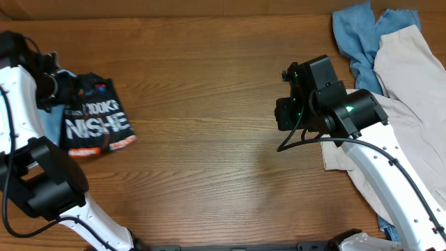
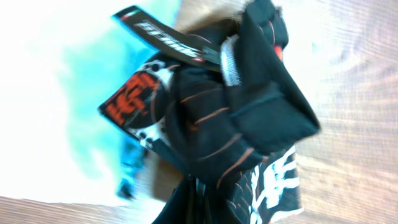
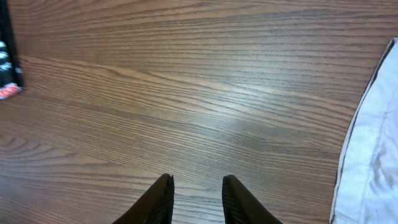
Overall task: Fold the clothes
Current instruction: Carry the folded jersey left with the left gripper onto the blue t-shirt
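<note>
Black garment [image 2: 211, 124] fills the left wrist view, bunched right at the lens. Left jaws grip it.
- Pale blue fabric [image 2: 74, 93] lies at 9 o'clock of the bundle and seems partly beneath it.
- Right jaws: narrow gap, nothing between them, over bare desk [image 1: 209, 104], well apart from the black garment.
- Overhead: black garment hangs from the left jaws as a compact packet at 9 o'clock above the desk. Beige garment [image 1: 411, 90] is at 3 o'clock and blue garment [image 1: 359, 42] at 1 o'clock, both loose and unfolded.

Risks (judgement):
- If the left jaws let go of the cloth, the packet may spring open.
- The pale blue fabric could be dragged along.
- The packet hangs close to the desk's 9 o'clock edge, and a drop could send it off.

Writing:
- Large white "NISHE" reads in the overhead view, but the line above it is unclear.
- Red labels and the round orange mark are illegible.
</note>
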